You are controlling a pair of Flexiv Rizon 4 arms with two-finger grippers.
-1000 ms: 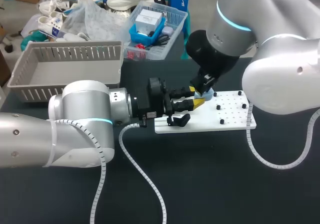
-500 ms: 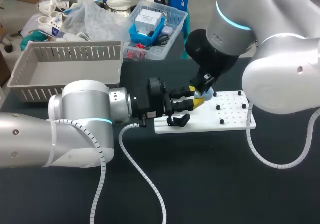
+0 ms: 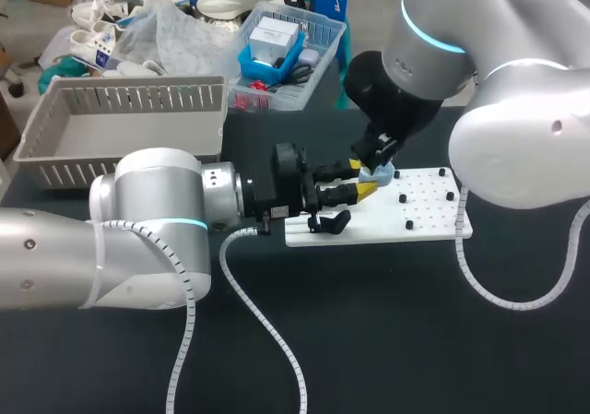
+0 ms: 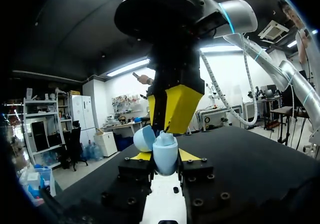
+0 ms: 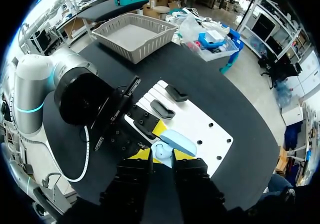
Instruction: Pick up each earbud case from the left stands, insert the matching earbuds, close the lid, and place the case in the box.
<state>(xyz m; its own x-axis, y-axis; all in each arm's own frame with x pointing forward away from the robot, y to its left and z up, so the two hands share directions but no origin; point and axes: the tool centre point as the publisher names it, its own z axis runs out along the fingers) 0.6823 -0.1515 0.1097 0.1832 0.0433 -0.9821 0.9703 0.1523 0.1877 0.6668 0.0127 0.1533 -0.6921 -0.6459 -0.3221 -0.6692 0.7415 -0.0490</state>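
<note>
One pale blue earbud case (image 3: 376,171) (image 4: 165,154) (image 5: 172,142), its lid hinged open, sits over the far edge of the white board (image 3: 429,211) (image 5: 200,126). The left gripper (image 3: 360,178) (image 4: 165,157) pinches it, a yellow tip touching each side. The right gripper (image 3: 371,163) (image 4: 172,107) (image 5: 162,155) hangs directly above the case, its tips closed on an earbud at the case's opening. Two black stands (image 5: 176,93) (image 5: 162,109) lie on the board beside several small black pegs (image 3: 403,196). One grey slatted basket (image 3: 120,124) (image 5: 132,37) stands well apart on the black table (image 3: 369,340)
</note>
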